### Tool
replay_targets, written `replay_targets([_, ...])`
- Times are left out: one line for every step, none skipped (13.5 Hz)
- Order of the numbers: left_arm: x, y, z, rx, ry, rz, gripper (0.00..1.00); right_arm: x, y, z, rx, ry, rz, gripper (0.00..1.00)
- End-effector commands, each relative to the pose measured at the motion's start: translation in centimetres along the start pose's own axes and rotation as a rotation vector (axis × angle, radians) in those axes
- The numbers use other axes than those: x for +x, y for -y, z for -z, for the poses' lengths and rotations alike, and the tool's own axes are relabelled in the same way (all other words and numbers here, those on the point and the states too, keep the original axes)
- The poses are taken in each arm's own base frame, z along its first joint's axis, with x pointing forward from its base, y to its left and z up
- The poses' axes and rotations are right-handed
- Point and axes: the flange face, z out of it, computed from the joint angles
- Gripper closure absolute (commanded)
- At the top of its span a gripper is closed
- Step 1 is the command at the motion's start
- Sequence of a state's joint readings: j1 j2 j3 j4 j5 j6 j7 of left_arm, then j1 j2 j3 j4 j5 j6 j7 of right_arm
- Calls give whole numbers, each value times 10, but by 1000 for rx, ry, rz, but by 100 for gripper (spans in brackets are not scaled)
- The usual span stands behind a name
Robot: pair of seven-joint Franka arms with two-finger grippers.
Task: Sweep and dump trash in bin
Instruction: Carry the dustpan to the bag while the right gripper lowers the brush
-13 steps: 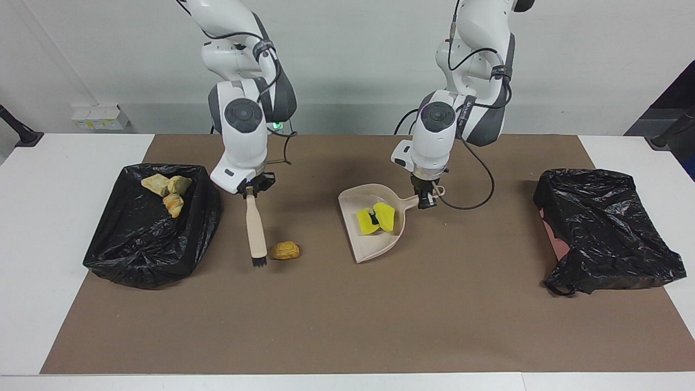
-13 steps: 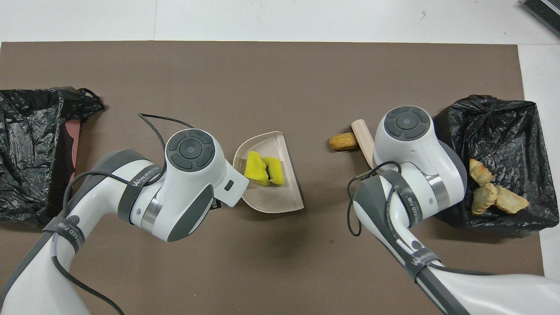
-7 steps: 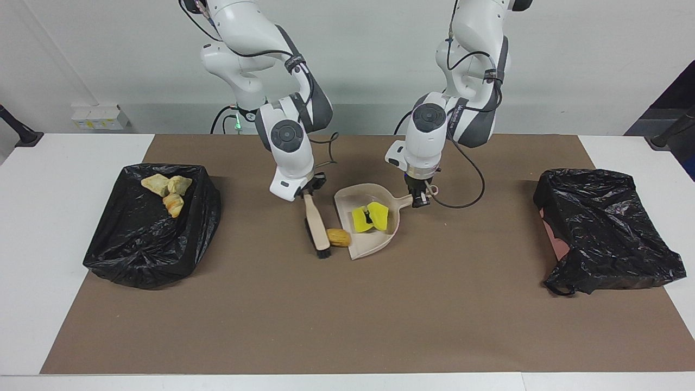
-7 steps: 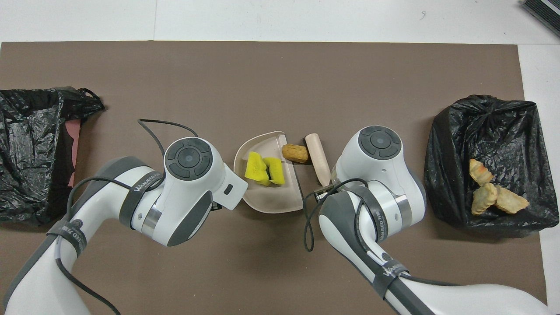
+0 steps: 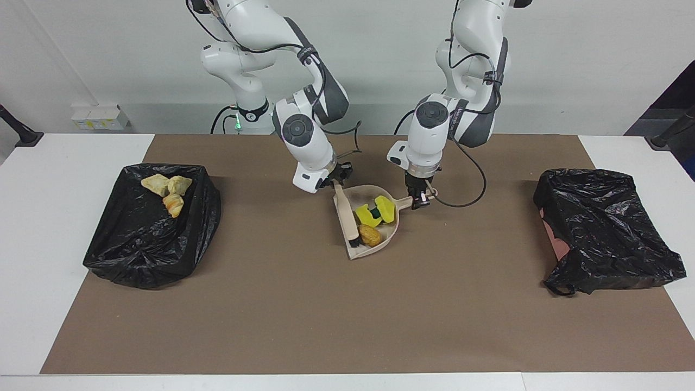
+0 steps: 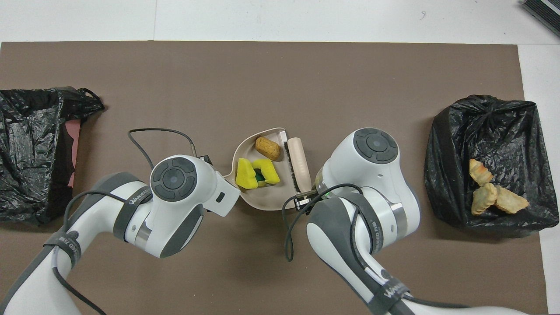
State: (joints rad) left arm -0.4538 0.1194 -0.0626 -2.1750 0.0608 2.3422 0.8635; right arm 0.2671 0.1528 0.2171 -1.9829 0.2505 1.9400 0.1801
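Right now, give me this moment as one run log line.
right gripper: holds brush at dustpan mouth | left gripper: holds dustpan handle | orange-brown lump, yellow sponge pieces: in dustpan | tan lumps: on bin

A white worktop (image 5: 32, 228) carries a brown mat (image 5: 347, 315) over most of its surface. A plain pale wall (image 5: 570, 65) rises at the robots' end, with a small white socket box (image 5: 98, 117) at its foot.
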Motion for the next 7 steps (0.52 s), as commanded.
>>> replay_targets([-18,25,1,-8,-52,-5,100,-27,0,36,-52,-12,-135,100])
replay_targets([-29,35,5,-18,-72,-10,100,-37,4,46,-62,-10,-199,100])
replay_targets([-46,50,11,-42,-75,-15,100,-50,11,49,-91,6,-238,100])
replay_targets([-52,59,22,-65,-73,-35,100,-61,20,45,-106,12,-260,100])
replay_targets([-63,73,34,-83,-66,-44,100,-75,36,35,-108,11,-265,100])
replay_targets([-77,84,43,-97,-62,-53,100,-87,49,31,-109,-5,-261,100])
replay_targets([-92,94,51,-104,-62,-62,100,-94,56,27,-113,0,-269,100])
